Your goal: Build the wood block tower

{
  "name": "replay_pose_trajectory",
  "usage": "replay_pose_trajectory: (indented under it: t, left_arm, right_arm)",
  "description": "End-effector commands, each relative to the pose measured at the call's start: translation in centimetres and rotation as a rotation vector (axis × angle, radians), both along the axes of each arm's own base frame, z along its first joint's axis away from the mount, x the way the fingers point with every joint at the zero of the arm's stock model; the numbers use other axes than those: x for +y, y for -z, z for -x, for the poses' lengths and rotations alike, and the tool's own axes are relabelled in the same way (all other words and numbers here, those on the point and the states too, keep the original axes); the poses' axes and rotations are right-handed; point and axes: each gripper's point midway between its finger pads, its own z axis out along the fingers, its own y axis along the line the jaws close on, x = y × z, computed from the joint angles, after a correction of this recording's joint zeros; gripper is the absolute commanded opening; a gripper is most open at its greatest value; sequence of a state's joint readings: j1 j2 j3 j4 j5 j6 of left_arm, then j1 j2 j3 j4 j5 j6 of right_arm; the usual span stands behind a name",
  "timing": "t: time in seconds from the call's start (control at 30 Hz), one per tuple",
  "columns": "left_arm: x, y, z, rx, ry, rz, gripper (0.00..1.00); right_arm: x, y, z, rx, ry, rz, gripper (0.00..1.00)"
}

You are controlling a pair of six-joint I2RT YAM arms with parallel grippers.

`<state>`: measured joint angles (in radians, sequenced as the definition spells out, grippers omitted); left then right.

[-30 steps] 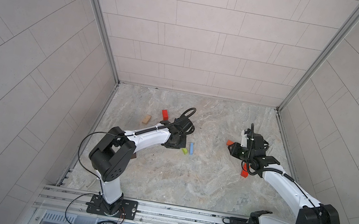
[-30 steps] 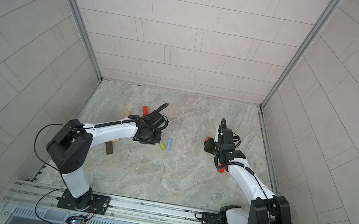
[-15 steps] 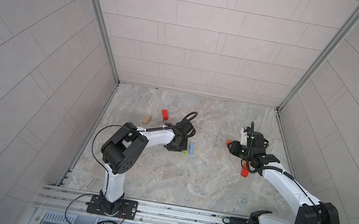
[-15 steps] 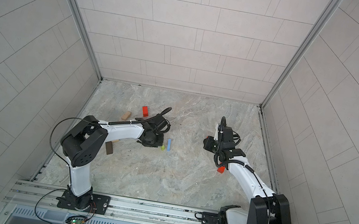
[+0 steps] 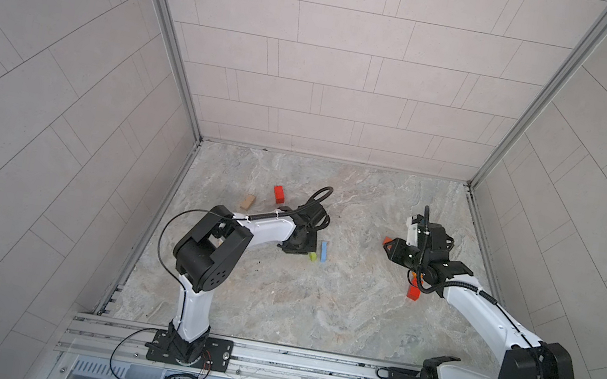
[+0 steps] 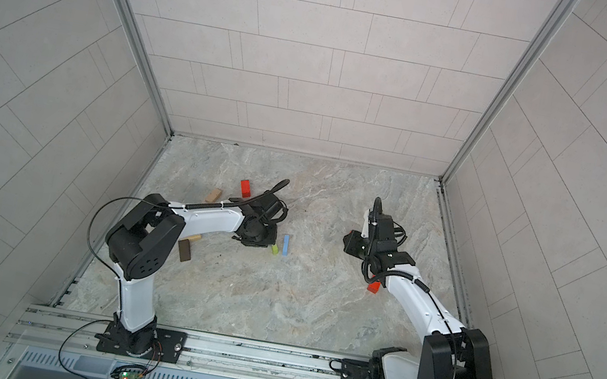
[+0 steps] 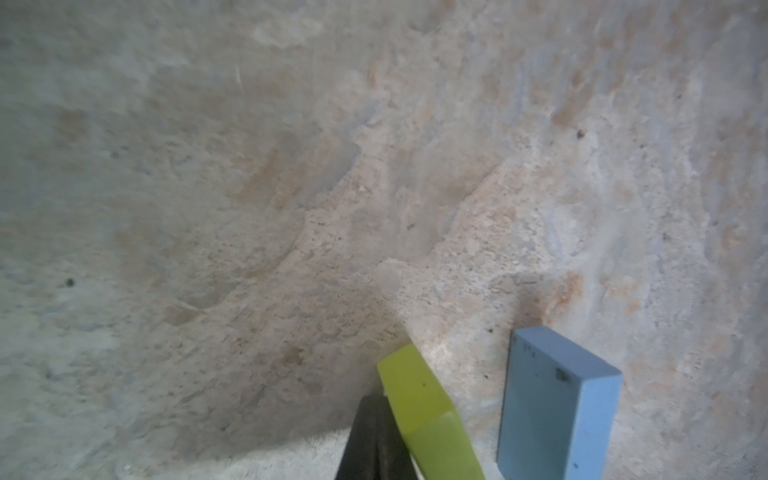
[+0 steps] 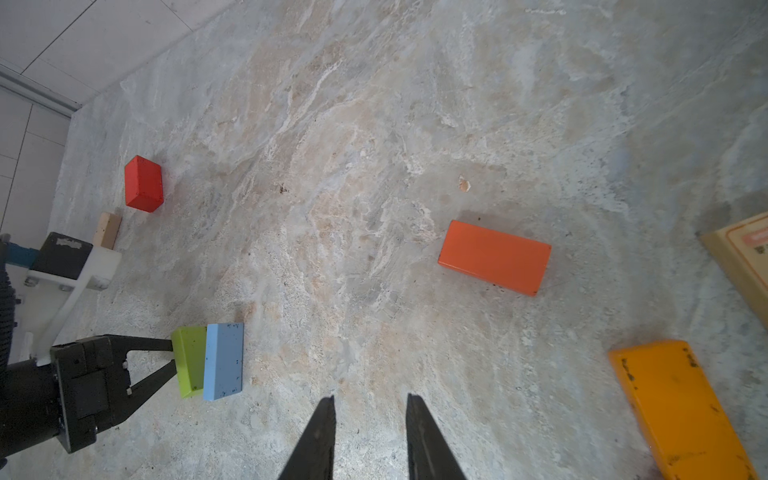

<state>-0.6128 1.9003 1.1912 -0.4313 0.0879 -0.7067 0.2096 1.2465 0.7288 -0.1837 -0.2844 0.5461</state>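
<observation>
The left claw [image 7: 373, 415] is pinched shut on nothing. Its joined tips rest against the long side of the lime green rectangular wood block [image 8: 189, 361]. That block lies directly ahead of the tips. Just beyond its far side is the light blue rectangular wood block [image 8: 223, 360]. Their long axes run roughly parallel, crosswise to the claw's reach. The green one looks tipped toward the blue, though I cannot tell whether it sits flat.

I judge that the left arm is nudging the pair together as the tower's lowest layer. If so, the coming move turns on pushing square to that long side. An off-centre push would probably swing the green block rather than slide it.

The right claw [image 8: 370, 400] stands parted and empty, well apart from the pair across the marbled grey tabletop [image 5: 315, 306], so the left arm is much the nearer. Ahead of the right claw lies an orange-red wood brick [image 8: 494, 257], with a yellow-orange wood brick [image 8: 681, 411] near it. A red wood brick [image 5: 279, 194], a natural tan wood brick [image 5: 247, 202] and a dark brown wood brick [image 6: 184, 250] lie loose on the left arm's side.

No container shows, and nothing is stacked yet.
</observation>
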Motion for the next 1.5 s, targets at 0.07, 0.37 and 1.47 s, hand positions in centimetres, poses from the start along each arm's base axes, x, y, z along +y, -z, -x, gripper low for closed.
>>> replay_pose_trajectory:
  t: [0.07, 0.37, 1.47]
  left_arm:
    - [-0.5, 0.0, -0.7, -0.001, -0.012, 0.024, 0.00]
    - [-1.2, 0.0, -0.9, 0.003, -0.003, 0.043, 0.00]
    - [1.0, -6.1, -0.4, -0.089, -0.004, 0.002, 0.09]
  right_arm:
    - [0.2, -0.3, -0.1, -0.018, -0.006, -0.003, 0.30]
    - [0.2, -0.1, 0.1, -0.014, -0.007, -0.003, 0.30]
    - [-0.1, -1.5, -0.1, -0.055, -0.009, 0.021, 0.41]
